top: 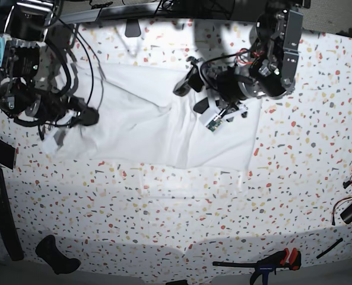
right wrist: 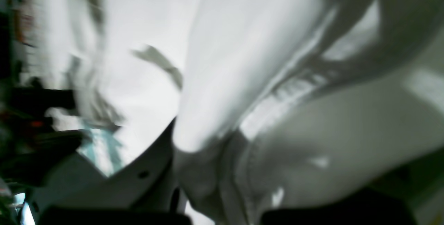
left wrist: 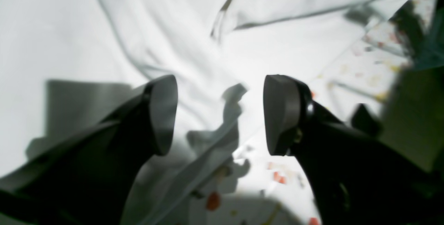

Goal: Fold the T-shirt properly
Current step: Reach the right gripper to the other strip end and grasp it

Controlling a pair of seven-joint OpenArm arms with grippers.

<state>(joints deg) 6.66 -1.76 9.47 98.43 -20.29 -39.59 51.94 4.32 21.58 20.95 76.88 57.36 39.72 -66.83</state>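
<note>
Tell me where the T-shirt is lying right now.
In the base view the T-shirt is spread across the upper middle of the speckled table, between the two arms, its left edge at the right gripper.

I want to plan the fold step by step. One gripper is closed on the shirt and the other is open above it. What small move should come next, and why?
Probably lower the left gripper onto the T-shirt and close it. Its jaws stand wide apart above the cloth and hold nothing, while the right gripper is already shut on the shirt's edge on the other side. With only one side held, the cloth would likely drag unevenly across the speckled table.
</note>
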